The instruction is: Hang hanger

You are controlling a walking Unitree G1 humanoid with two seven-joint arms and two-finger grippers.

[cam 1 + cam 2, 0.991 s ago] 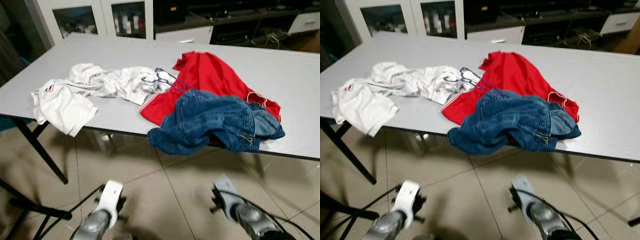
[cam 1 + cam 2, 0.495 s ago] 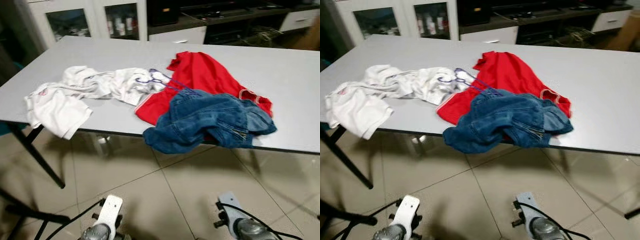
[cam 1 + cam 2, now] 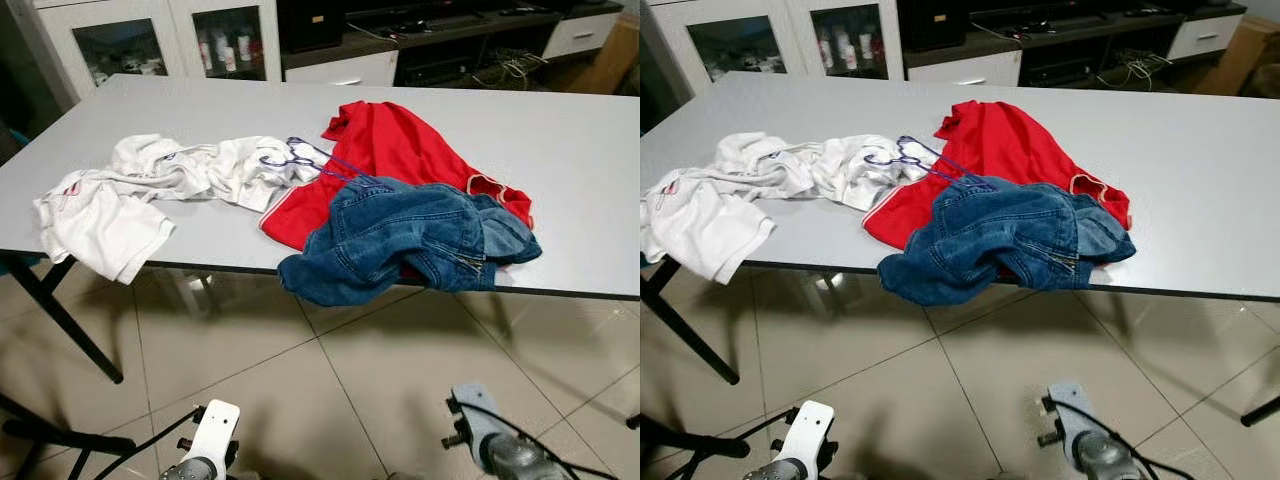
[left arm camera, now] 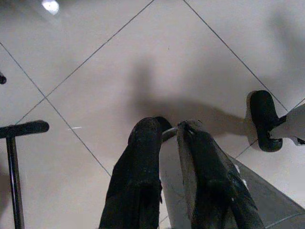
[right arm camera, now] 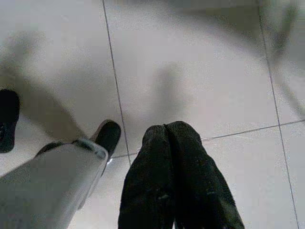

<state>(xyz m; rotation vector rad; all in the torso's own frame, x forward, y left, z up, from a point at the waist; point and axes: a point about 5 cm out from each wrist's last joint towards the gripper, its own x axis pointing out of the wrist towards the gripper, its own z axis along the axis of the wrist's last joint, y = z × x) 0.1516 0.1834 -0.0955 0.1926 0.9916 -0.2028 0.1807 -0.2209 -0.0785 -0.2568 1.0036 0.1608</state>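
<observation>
A purple wire hanger [image 3: 305, 152] lies on the grey table [image 3: 560, 150], across a crumpled white garment [image 3: 180, 170] and the edge of a red garment [image 3: 400, 145]. Its lower end runs under blue jeans [image 3: 410, 235] heaped at the table's front edge. Both arms hang low in front of the table: left arm [image 3: 207, 448], right arm [image 3: 485, 440]. My left gripper [image 4: 170, 128] points down at the tiled floor with its fingers almost together and nothing between them. Over the same floor, my right gripper [image 5: 165, 129] has its fingers pressed together and holds nothing.
A white shirt [image 3: 105, 225] droops over the table's left front edge. Black table legs [image 3: 70, 325] stand at the left. Glass-fronted cabinets [image 3: 170, 40] and a low dark unit [image 3: 440, 35] line the far wall. My own feet [image 4: 263, 119] show on the tiles.
The camera has shifted, so more of the table's right side and the floor show. Both arms sit lower in the picture. The clothes and hanger have not moved.
</observation>
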